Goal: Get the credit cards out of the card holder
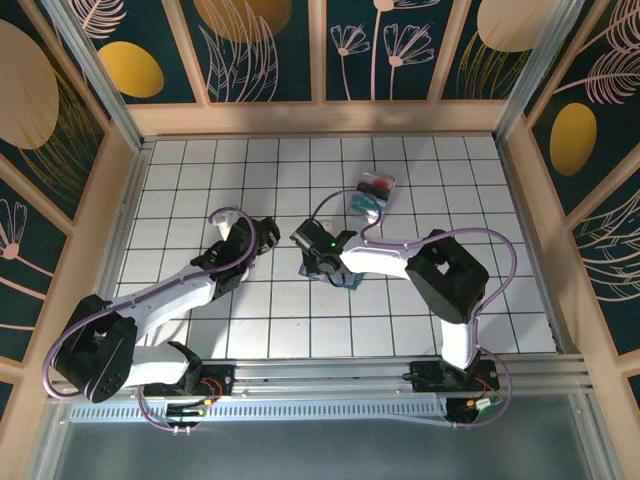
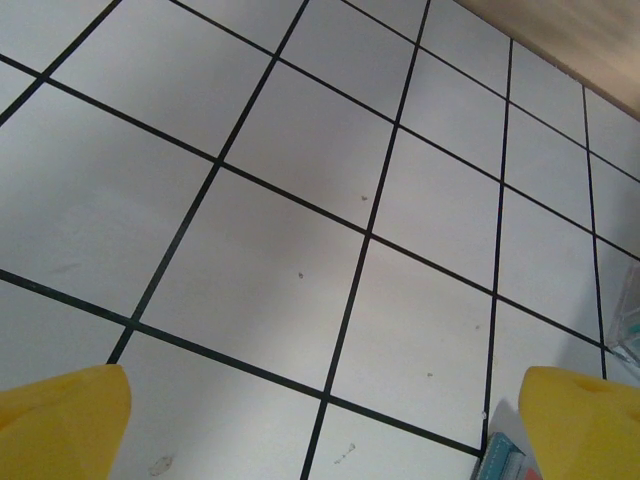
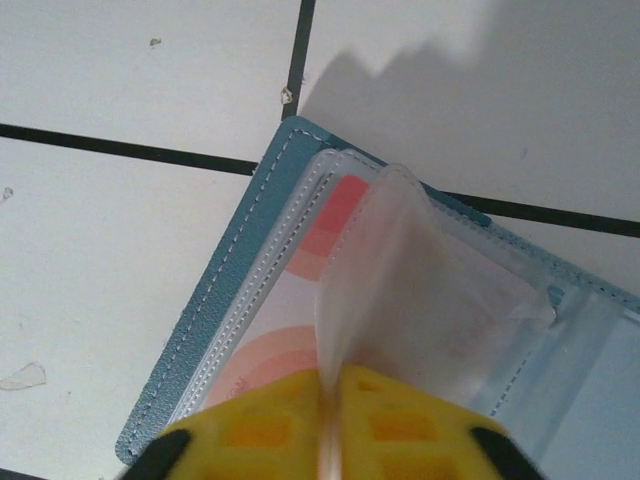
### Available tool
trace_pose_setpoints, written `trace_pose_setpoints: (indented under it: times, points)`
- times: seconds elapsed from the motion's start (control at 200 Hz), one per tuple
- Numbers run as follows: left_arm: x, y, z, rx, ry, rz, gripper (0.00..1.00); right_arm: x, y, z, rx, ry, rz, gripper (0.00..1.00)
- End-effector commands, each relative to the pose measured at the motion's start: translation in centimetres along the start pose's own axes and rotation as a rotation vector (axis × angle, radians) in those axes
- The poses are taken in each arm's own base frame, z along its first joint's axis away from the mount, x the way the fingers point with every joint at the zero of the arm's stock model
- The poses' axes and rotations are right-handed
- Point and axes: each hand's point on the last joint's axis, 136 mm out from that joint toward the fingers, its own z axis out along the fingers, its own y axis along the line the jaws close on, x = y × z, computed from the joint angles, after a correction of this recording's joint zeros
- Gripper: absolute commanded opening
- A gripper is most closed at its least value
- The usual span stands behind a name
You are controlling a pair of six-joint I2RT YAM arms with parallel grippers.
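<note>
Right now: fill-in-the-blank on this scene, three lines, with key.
The right gripper is shut on a clear sleeve of the ____ card holder.
The left gripper hangs ____ above the table.
The reddish-orange credit card lies ____ the card holder.
Missing: blue; open; inside.

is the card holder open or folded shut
Open. The card holder lies spread, clear sleeves exposed; the right gripper pinches one raised sleeve, a reddish-orange card beneath.

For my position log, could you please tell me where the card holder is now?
In the top view, the card holder lies open near the table's centre, under the right gripper, which pinches one of its clear sleeves, nearer than the clear tray.
</note>
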Motion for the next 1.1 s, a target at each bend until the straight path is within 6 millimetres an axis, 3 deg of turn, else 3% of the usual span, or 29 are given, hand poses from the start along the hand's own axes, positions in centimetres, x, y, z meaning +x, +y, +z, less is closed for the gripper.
trace_pose_setpoints:
  times: [0.0, 0.33, 0.631, 0.866, 1.091]
  points:
    - [-0.9, 0.6, -0.5, -0.024, -0.029, 0.004, 0.99, 1.7, -1.3, 0.0, 0.033, 0.06, -0.02, 0.02]
    - [-0.9, -2.5, -0.6, 0.05, -0.017, 0.12, 0.99, 0.1, -1.0, -2.9, -0.079, -0.05, -0.03, 0.0]
    - [3.0, -6.6, -0.7, 0.209, 0.064, 0.163, 0.91, 0.7, -2.2, -3.1, -0.156, -0.071, 0.012, 0.1]
    - [4.8, -7.2, -0.7, 0.247, 0.114, 0.198, 0.89, 0.3, -3.6, -3.5, -0.156, -0.096, 0.05, 0.27]
    - [4.8, -6.7, -0.6, 0.225, 0.113, 0.202, 0.89, 0.1, -4.9, -3.7, -0.138, -0.108, 0.092, 0.3]
